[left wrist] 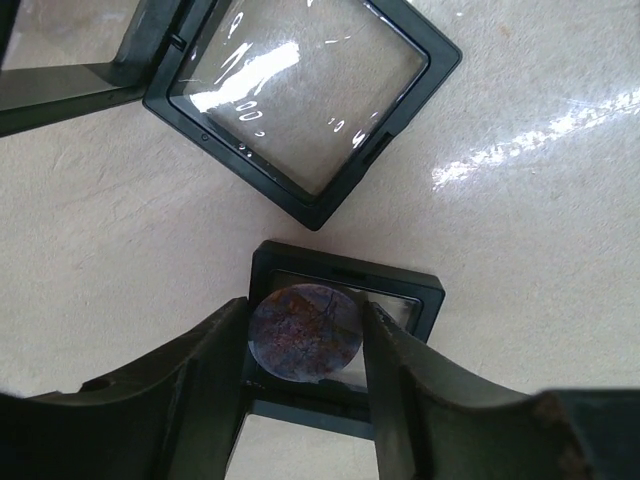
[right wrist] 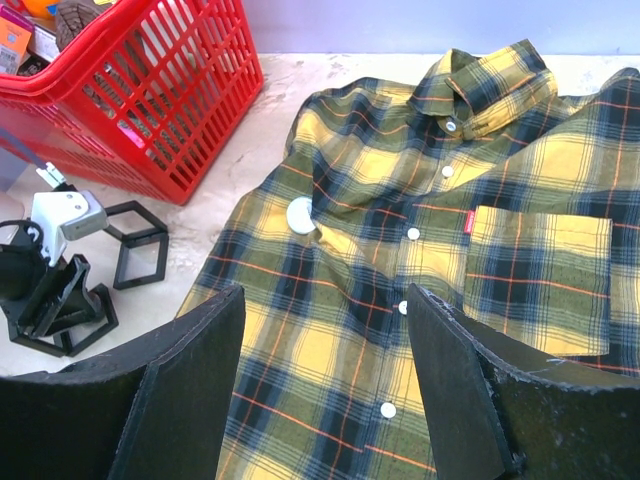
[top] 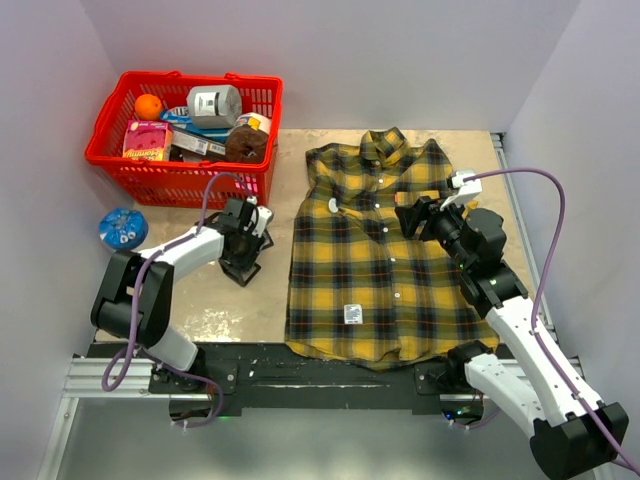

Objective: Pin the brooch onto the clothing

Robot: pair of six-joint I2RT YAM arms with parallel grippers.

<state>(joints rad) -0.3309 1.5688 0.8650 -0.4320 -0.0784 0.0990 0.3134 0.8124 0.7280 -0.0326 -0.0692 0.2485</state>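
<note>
The brooch (left wrist: 303, 335) is a round disc with a mottled purple and rust face. My left gripper (left wrist: 305, 312) is shut on it, one finger on each side, just above a small black display box (left wrist: 400, 295) on the table. In the top view the left gripper (top: 243, 243) is left of the plaid shirt (top: 370, 270), which lies flat, collar to the far side. A small white round disc (top: 333, 205) lies on the shirt's chest and shows in the right wrist view (right wrist: 300, 215). My right gripper (top: 412, 215) is open and empty above the shirt (right wrist: 480, 170).
A red basket (top: 120, 160) full of groceries stands at the back left. A second black frame with clear film (left wrist: 300, 100) lies beside the display box. A blue round object (top: 123, 228) sits left of the left arm. The shirt's white label (top: 352, 313) is near the hem.
</note>
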